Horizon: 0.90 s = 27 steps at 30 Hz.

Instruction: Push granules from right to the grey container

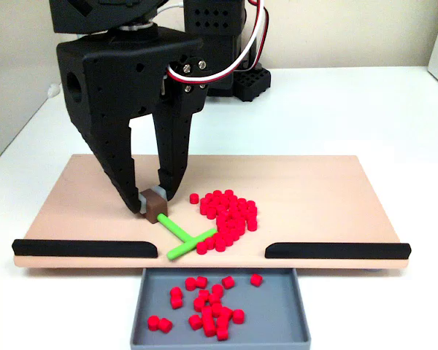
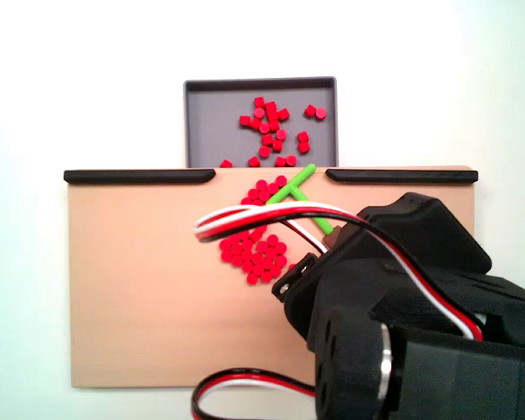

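Tool: (image 1: 152, 198) black two-finger tool, pointing down at about 9 o'clock of the board in a fixed view; its fingers are clamped on the small brown-and-grey block at the end of the pusher.
Pusher: (image 1: 181, 238) green T-shaped stick lying flat on the board; its stem runs from the block toward 5 o'clock, and its crossbar touches the lower edge of the granule pile. In the other fixed view (image 2: 294, 189) the crossbar lies just before the gap between the strips.
Granules on board: (image 1: 230, 219) a loose red pile near the board's centre, at 3 o'clock of the tool, reaching down to the crossbar. Seen in the other fixed view (image 2: 255, 248) at 9 o'clock of the arm's body.
Granules in container: (image 1: 204, 302) a scattered group lying mostly left of centre on the tray floor; in the other fixed view (image 2: 271, 122) they spread toward the tray's right half.
Container: (image 1: 292, 321) shallow grey tray at 6 o'clock of the board, set against its front edge below the gap; in the other fixed view (image 2: 206, 122) it sits at 12 o'clock.
Board: (image 1: 314, 189) flat tan panel on the tabletop.
Strips: (image 1: 84, 248) two black bars along the board's front edge, one at each side of the gap.
Tabletop: (image 1: 365, 109) white, carrying board and tray.
Cables: (image 2: 262, 217) red, white and black wires looping over the arm.
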Available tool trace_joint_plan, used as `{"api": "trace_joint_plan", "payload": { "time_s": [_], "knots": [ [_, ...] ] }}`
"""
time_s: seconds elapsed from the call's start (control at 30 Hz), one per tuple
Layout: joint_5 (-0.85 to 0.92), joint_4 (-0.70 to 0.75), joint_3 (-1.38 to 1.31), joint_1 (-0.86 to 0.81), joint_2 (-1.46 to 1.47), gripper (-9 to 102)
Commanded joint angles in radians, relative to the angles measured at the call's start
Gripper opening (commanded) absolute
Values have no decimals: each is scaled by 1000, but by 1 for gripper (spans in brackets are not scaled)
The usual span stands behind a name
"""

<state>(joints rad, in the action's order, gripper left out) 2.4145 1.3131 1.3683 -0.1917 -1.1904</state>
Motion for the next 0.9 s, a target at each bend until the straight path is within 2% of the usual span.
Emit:
{"api": "trace_joint_plan", "payload": {
  "time_s": [0.0, 0.37, 0.6, 0.87],
  "knots": [
    [-54, -2, -18, 12, 0, 0],
    [-225, -3, -20, 40, 2, 0],
    [-385, -3, -103, 63, 52, 0],
    [-584, 11, -103, 92, -37, 0]
  ]
}}
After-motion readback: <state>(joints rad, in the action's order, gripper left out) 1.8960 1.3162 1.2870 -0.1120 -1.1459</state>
